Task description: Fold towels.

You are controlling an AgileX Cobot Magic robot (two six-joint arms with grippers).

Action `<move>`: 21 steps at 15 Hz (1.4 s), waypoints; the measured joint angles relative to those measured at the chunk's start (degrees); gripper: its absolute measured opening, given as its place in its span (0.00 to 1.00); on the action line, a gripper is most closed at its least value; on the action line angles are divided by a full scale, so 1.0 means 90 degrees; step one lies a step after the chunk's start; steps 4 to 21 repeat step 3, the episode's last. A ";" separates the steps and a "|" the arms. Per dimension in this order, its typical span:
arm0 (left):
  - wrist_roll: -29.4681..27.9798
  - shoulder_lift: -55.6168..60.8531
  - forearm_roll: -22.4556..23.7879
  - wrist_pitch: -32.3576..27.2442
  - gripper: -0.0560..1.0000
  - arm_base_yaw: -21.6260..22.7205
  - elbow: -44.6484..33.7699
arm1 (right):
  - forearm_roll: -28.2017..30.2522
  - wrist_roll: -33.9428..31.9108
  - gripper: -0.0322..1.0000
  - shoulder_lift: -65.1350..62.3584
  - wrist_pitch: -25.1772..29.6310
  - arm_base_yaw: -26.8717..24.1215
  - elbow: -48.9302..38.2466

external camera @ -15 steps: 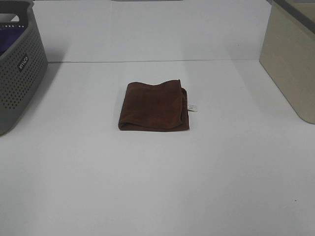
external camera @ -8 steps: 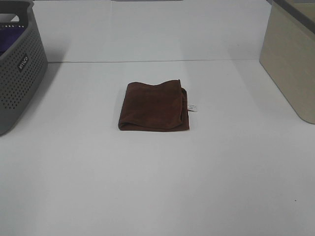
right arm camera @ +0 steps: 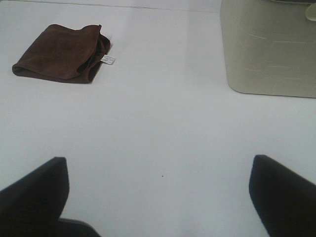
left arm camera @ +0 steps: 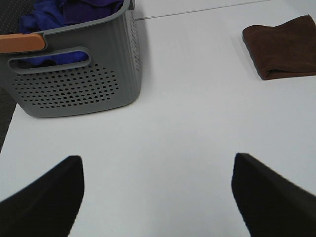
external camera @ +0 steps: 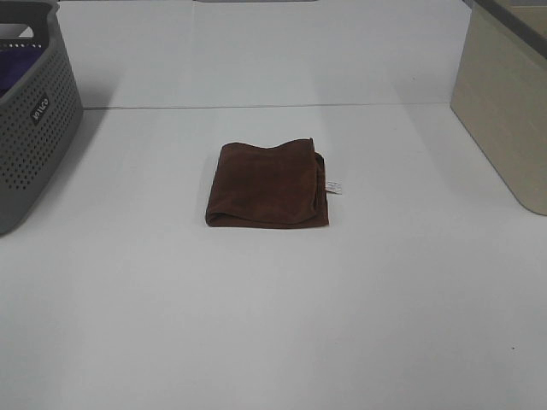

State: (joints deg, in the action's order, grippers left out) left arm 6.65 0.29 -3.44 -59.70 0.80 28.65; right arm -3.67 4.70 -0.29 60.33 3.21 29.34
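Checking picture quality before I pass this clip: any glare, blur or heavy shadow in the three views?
Exterior high: even light, white table nearly washed out, brown towel sharp, soft shadow beside the gray basket. Left wrist: fingers dark, blurred blobs. Right wrist: the same, beige bin clear.

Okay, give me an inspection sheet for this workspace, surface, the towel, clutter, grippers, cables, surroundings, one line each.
Surface: white table, bare apart from the items below.
Job's things: brown towel lies folded near the table's middle, white label sticking out on its right edge; nothing touches it.
Clutter: grey perforated basket at far left holds blue cloth; beige bin at far right.
Grippers: left gripper open and empty over bare table near the basket; right gripper open and empty over bare table near the bin. Neither shows in the high view.
Cables: nothing seen.
Surroundings: nothing seen beyond the table.
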 joint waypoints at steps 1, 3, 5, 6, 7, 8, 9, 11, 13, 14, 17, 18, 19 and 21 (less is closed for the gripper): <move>0.0000 0.0000 0.0000 0.0000 0.77 0.0000 0.0000 | 0.0000 0.0000 0.95 0.0000 0.0000 0.0000 0.0000; 0.0000 0.0000 0.0000 0.0000 0.77 0.0000 0.0000 | 0.0000 0.0000 0.95 0.0000 0.0000 0.0000 0.0000; 0.0000 0.0000 0.0000 0.0000 0.77 0.0000 0.0000 | 0.0000 0.0000 0.95 0.0000 0.0000 0.0000 0.0000; 0.0000 0.0000 0.0000 0.0000 0.77 0.0000 0.0000 | 0.0000 0.0000 0.95 0.0000 0.0000 0.0000 0.0000; 0.0000 0.0000 0.0000 0.0000 0.77 0.0000 0.0000 | 0.0000 0.0000 0.95 0.0000 0.0000 0.0000 0.0000; 0.0000 0.0000 0.0000 0.0000 0.77 0.0000 0.0000 | 0.0000 0.0000 0.95 0.0000 0.0000 0.0000 0.0000; 0.0000 0.0000 0.0000 0.0000 0.77 0.0000 0.0000 | 0.0000 0.0000 0.95 0.0000 0.0000 0.0000 0.0000; 0.0000 0.0000 0.0000 0.0000 0.77 0.0000 0.0000 | 0.0000 0.0000 0.95 0.0000 0.0000 0.0000 0.0000; 0.0000 0.0000 0.0000 0.0000 0.77 0.0000 0.0000 | 0.0000 0.0000 0.95 0.0000 0.0000 0.0000 0.0000; 0.0000 0.0000 0.0000 0.0000 0.77 0.0000 0.0000 | 0.0000 0.0000 0.95 0.0000 0.0000 0.0000 0.0000; 0.0000 0.0000 0.0000 0.0000 0.77 0.0000 0.0000 | 0.0000 0.0000 0.95 0.0000 0.0000 0.0000 0.0000; 0.0000 0.0000 0.0000 0.0000 0.77 0.0000 0.0000 | 0.0000 0.0000 0.95 0.0000 0.0000 0.0000 0.0000; 0.0000 0.0000 0.0000 0.0000 0.77 0.0000 0.0000 | 0.0000 0.0000 0.95 0.0000 0.0000 0.0000 0.0000; 0.0000 0.0000 0.0000 0.0000 0.77 0.0000 0.0000 | 0.0000 0.0000 0.95 0.0000 0.0000 0.0000 0.0000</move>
